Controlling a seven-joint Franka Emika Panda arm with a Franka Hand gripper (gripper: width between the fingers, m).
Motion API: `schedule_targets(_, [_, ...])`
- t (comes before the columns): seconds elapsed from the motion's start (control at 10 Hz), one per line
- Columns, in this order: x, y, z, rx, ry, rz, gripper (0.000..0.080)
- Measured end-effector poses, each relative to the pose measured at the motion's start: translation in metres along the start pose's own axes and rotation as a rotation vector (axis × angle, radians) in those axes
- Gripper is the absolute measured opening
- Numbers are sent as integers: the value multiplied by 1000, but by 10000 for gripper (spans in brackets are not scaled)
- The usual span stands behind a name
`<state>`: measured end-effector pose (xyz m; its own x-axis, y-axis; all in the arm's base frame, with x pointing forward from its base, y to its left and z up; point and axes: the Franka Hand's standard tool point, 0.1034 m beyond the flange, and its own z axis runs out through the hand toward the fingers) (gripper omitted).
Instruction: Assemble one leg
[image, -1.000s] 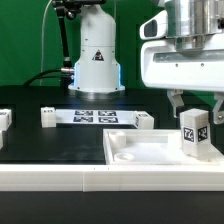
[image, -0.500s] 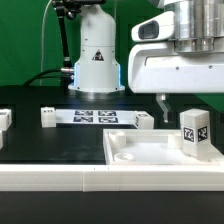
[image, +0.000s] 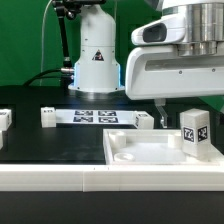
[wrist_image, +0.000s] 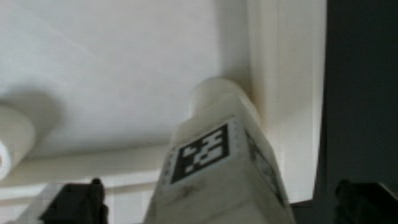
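The leg (image: 195, 133), a small white post with a black-and-white tag, stands upright in the near right corner of the white square panel (image: 135, 152). My gripper (image: 183, 112) hangs just above and slightly to the exterior view's left of it, jaws open and empty. One finger (image: 160, 116) shows clear of the leg. In the wrist view the leg (wrist_image: 222, 150) rises between the two fingertips (wrist_image: 80, 203), which stand apart from it on either side, with the panel's (wrist_image: 125, 80) surface behind.
Three more white legs lie on the black table: one (image: 47, 117) at the marker board's (image: 95, 117) left end, one (image: 3, 121) at the left edge, one (image: 143, 120) behind the panel. The robot base (image: 95, 60) stands at the back.
My gripper has come down slightly. The leg has stayed standing in the panel's corner.
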<state>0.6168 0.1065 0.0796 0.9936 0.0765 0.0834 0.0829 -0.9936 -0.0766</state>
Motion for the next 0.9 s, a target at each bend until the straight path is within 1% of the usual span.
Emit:
schedule_targets(0.3, [0, 2, -1, -5, -15, -148, 648])
schedule_targets(0.4, [0, 2, -1, -6, -16, -149, 648])
schedule_targets(0.5, [0, 2, -1, -7, -16, -148, 546])
schedule_targets(0.6, [0, 2, -1, -7, -16, -148, 412])
schedule_targets(0.7, [0, 2, -1, -6, -16, -148, 412])
schedule_targets(0.8, [-1, 3, -1, -7, -16, -139, 291])
schedule_targets(0.9, [-1, 3, -1, -7, -16, -114, 291])
